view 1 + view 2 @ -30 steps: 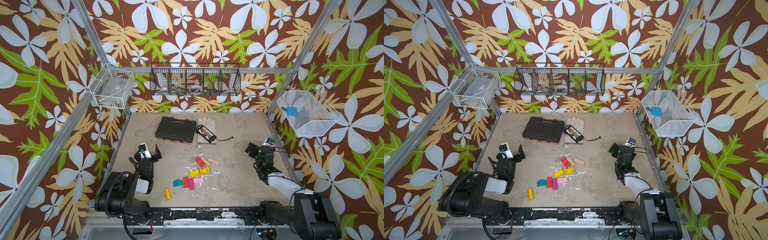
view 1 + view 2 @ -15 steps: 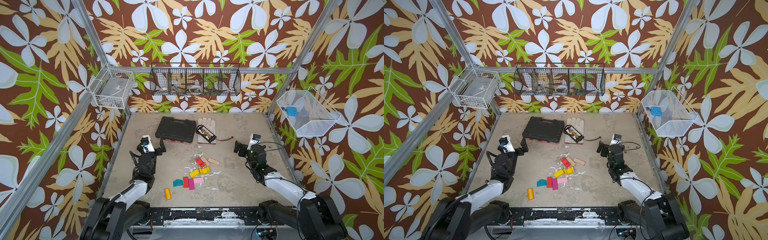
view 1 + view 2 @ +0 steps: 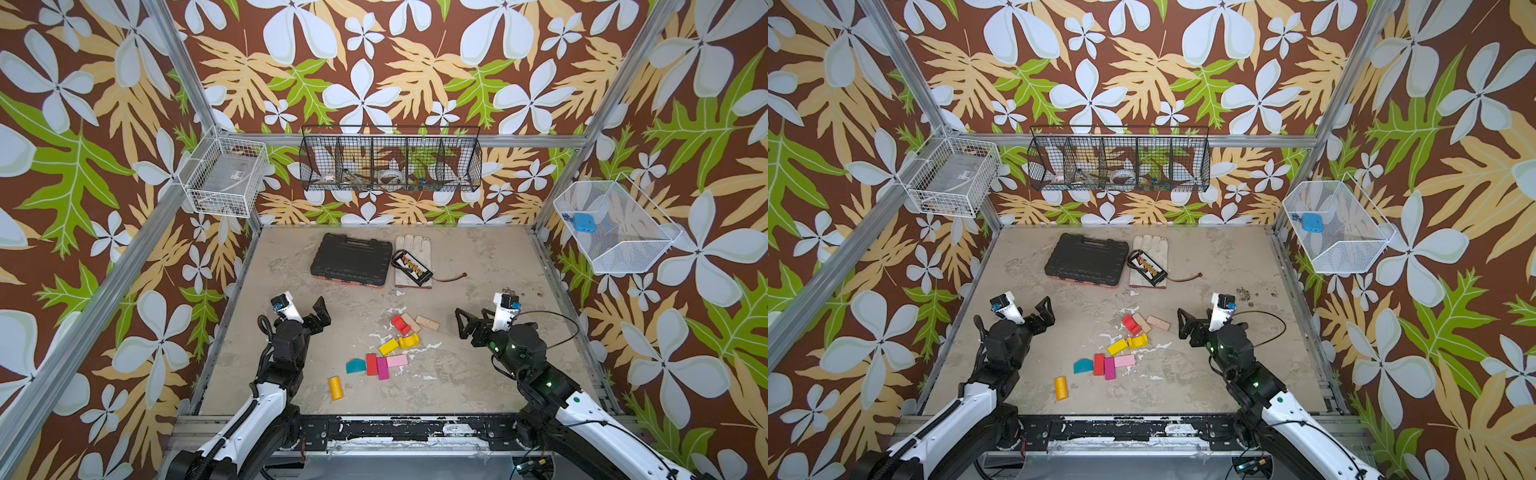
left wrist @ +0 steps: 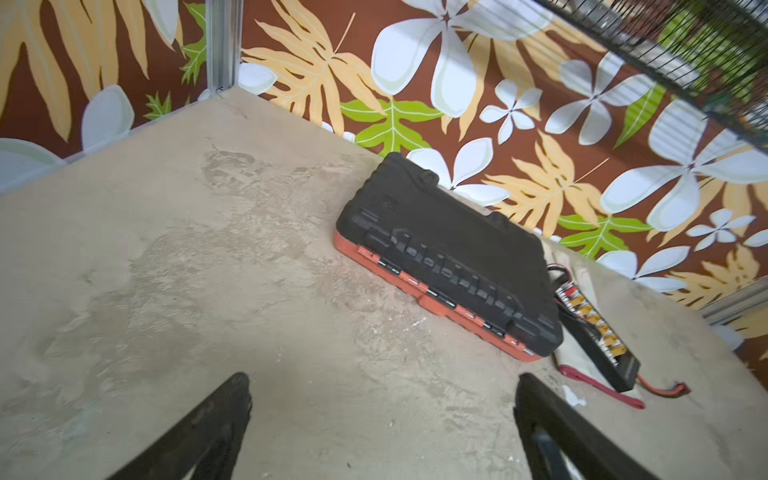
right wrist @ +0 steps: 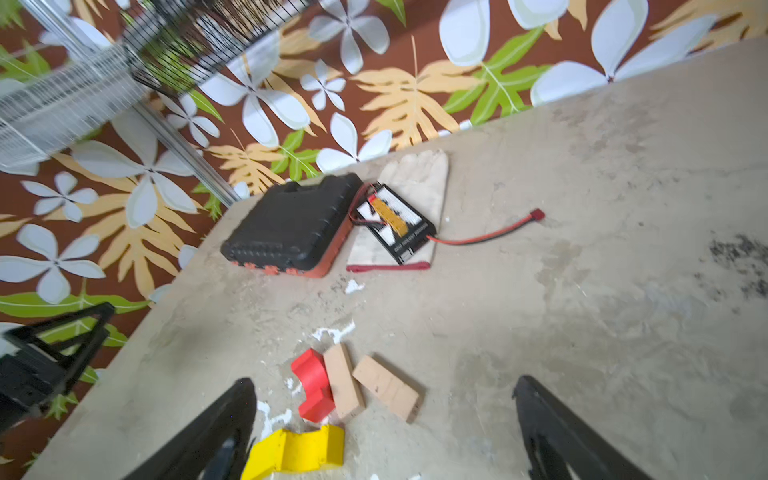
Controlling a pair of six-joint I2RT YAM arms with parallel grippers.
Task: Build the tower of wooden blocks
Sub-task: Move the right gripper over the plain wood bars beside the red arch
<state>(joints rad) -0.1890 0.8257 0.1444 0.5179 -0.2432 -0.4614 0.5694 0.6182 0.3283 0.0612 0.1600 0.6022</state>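
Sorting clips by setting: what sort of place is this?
Probably a robot lab test cell: an aluminium frame lined with leaf-print wallpaper, a left arm and right arm mounted at a worn tabletop, and a black wire basket on the back wall.

1. In both top views we are looking steeply down from high at the front onto the whole table [image 3: 449, 382].
2. The left wrist camera is giving us a low, close look across the table at the black case [image 4: 449, 249].
3. The right wrist camera is looking closely over the wood blocks [image 5: 343, 382] at that same case, which all views are sharing.
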